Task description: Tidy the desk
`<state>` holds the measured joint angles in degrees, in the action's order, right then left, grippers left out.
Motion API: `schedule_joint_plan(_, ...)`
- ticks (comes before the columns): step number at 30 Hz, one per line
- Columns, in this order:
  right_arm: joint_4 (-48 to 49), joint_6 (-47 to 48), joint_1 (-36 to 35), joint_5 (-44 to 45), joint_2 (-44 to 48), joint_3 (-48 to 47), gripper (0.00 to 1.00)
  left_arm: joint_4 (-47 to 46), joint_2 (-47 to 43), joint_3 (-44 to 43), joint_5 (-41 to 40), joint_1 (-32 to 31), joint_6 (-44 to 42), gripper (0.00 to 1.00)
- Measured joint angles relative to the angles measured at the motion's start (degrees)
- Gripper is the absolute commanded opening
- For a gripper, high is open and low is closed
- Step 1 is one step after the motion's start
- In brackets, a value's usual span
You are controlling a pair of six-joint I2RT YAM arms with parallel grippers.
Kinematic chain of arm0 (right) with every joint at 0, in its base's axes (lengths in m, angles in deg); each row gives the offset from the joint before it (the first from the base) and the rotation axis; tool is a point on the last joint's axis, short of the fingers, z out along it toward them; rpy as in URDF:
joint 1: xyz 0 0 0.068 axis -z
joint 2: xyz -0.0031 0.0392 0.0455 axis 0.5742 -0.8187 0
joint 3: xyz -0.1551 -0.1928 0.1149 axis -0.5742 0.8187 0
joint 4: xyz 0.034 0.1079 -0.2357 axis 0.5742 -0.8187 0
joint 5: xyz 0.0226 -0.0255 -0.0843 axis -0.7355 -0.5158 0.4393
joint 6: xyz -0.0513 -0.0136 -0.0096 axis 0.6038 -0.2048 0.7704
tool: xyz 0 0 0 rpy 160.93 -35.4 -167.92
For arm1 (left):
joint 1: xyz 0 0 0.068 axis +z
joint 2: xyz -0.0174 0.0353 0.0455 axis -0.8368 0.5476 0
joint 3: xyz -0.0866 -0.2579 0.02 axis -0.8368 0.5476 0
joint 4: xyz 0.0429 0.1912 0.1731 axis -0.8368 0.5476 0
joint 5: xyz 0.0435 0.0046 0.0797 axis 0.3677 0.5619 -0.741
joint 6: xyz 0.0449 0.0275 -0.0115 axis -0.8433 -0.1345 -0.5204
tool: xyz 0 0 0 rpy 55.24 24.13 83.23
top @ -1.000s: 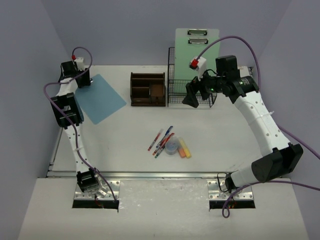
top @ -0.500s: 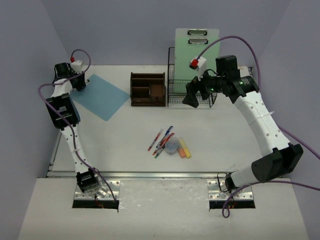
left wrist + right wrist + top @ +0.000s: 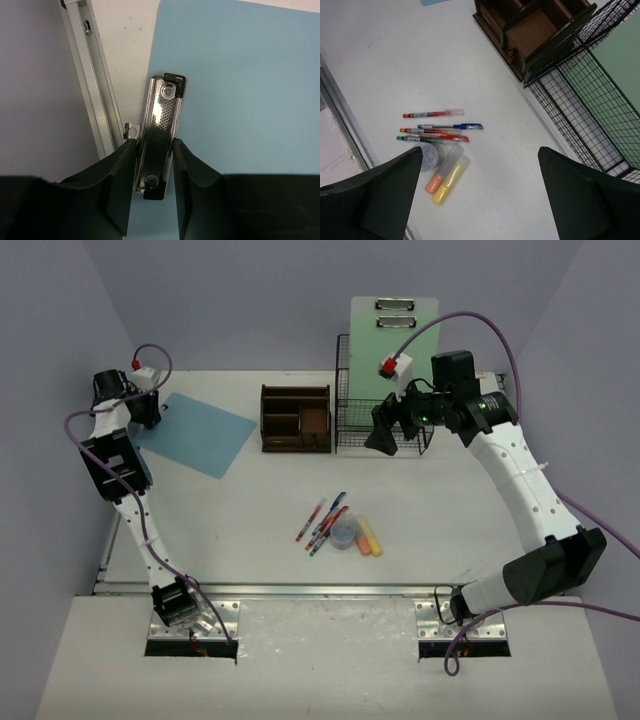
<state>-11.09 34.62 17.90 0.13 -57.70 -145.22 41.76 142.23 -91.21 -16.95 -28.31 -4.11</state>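
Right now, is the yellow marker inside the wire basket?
No, the yellow marker lies out on the desk, right beside the orange marker.

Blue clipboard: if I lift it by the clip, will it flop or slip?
Probably stiff: the blue clipboard lies flat as a thin board, so it should lift in one piece. Held by the left gripper at the clip on one edge, its far end may sag or swing. The clip looks like smooth metal, so it could slip.
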Motion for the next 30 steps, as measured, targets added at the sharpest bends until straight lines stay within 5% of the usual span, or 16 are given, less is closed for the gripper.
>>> schedule_joint_plan(20,0.6,-0.5,-0.3,-2.4,0.0,0.0,0.99,2.1,-12.8,15.5,-6.8,2.1,-1.4,0.00)
schedule_joint_plan(30,1.7,-0.4,-0.3,-2.7,0.6,0.0,0.99,-1.3,-28.7,23.2,-10.0,1.4,-4.9,0.00)
